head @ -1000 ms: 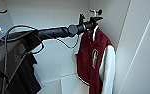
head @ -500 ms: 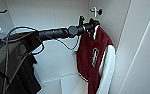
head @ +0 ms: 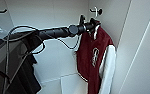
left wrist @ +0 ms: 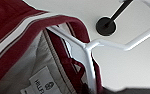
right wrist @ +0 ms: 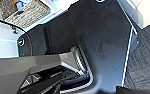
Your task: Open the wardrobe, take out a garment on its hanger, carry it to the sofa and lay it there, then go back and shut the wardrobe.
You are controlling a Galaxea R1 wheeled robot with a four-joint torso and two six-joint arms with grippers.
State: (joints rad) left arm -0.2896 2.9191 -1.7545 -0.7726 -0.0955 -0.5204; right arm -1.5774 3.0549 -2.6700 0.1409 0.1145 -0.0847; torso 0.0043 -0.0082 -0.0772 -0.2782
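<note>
Garment [head: 93,57] inside white wardrobe [head: 53,30]

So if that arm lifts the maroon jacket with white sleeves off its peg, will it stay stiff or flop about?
Probably floppy: the maroon jacket with white sleeves hangs in soft folds. It would likely swing, since it hangs from the thin white hanger alone. The hanger looks rigid, so the shoulders should keep their shape.

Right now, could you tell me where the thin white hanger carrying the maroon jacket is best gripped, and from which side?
Probably the thin white hanger at its straight neck, just under the hook. That stem stands clear above the maroon jacket collar, below the black peg. Come from the open front of the white wardrobe.
</note>
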